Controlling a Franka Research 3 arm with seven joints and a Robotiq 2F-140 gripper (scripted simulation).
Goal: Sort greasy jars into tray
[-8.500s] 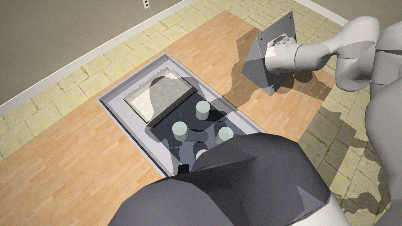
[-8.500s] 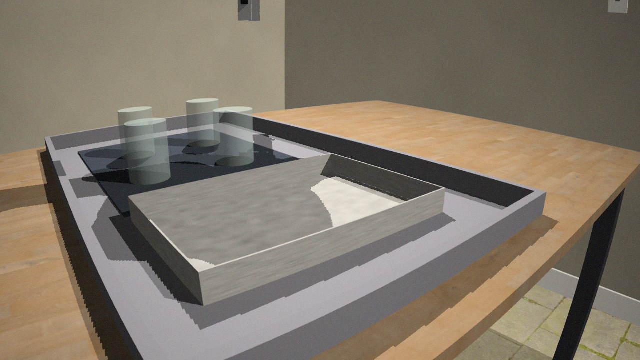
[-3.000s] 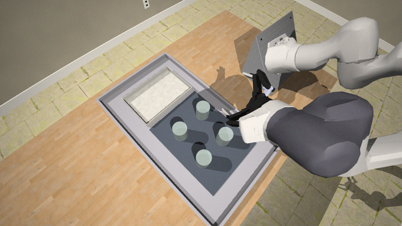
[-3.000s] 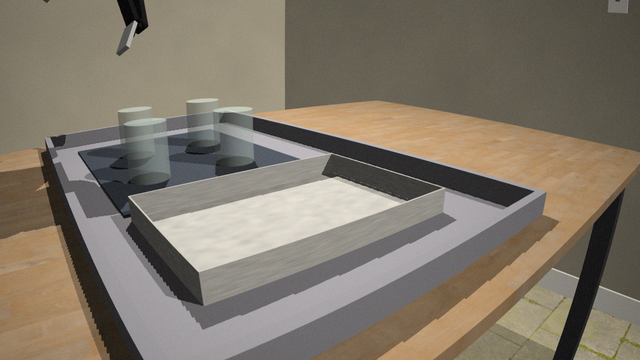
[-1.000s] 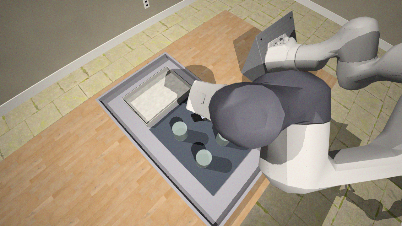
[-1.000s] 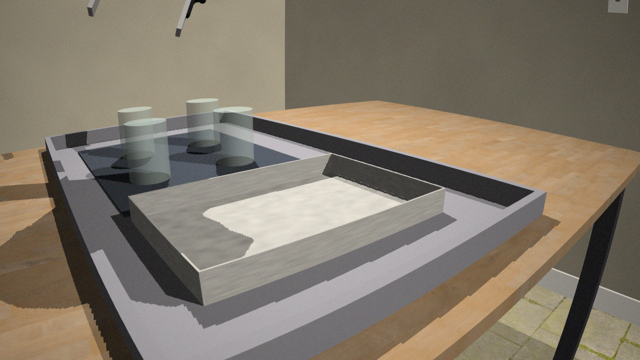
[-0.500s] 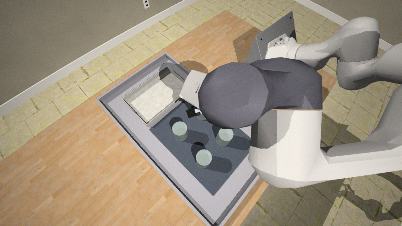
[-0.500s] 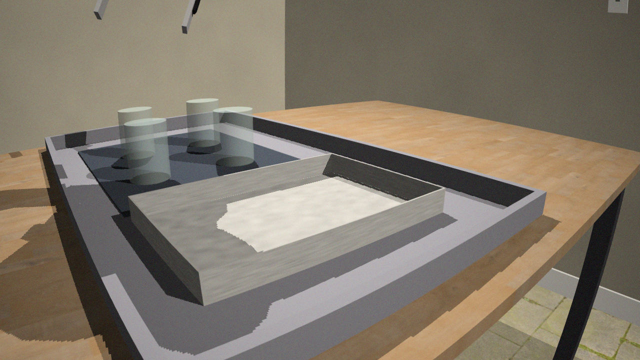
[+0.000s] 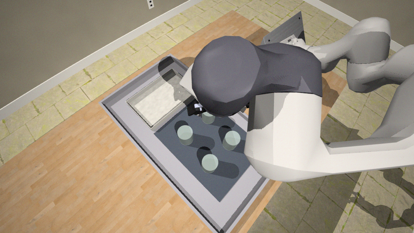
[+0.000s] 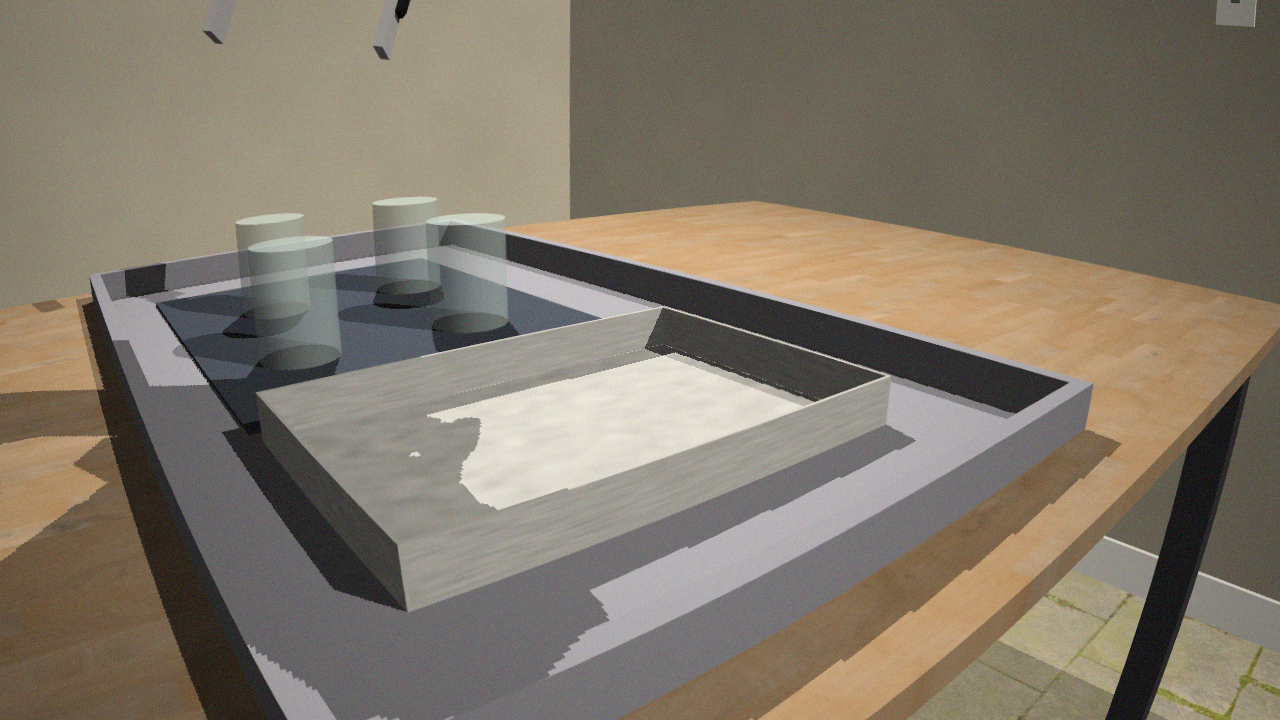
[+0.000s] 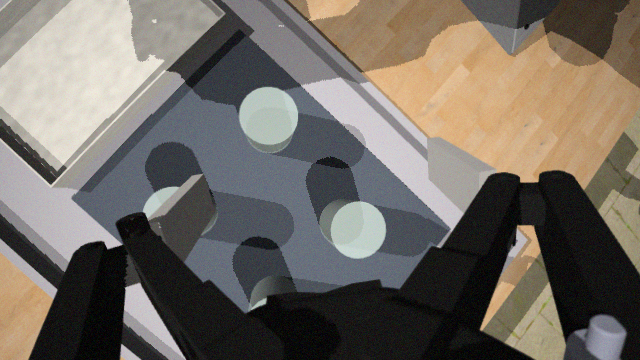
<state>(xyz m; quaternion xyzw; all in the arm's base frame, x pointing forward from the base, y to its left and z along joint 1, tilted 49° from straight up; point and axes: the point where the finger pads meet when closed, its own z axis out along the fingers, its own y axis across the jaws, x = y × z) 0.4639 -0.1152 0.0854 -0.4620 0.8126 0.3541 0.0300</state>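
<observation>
Four clear glass jars stand mouth down on the dark drying mat (image 9: 220, 185) (image 10: 537, 313) (image 11: 225, 150). In the top view they are the left jar (image 9: 184, 133), the right jar (image 9: 232, 138), the near jar (image 9: 209, 162) and a far jar (image 9: 207, 117) half hidden under the arm. The wrist view shows two jars fully (image 11: 268, 119) (image 11: 358, 229); two more (image 11: 159, 202) (image 11: 265, 290) are partly covered by a finger pad and the gripper body. The grey tray (image 9: 153, 101) (image 10: 537, 537) (image 11: 60, 85) beside the mat is empty. My gripper (image 10: 299, 37) (image 11: 317, 176) is open and empty, high above the mat.
The mat and tray lie on a steel table top (image 9: 185, 179) (image 10: 714, 570) with a raised rim, set on a wooden table (image 9: 72, 173) (image 10: 895, 268). My arm's large links (image 9: 231, 75) hang over the far side of the mat and hide the gripper there.
</observation>
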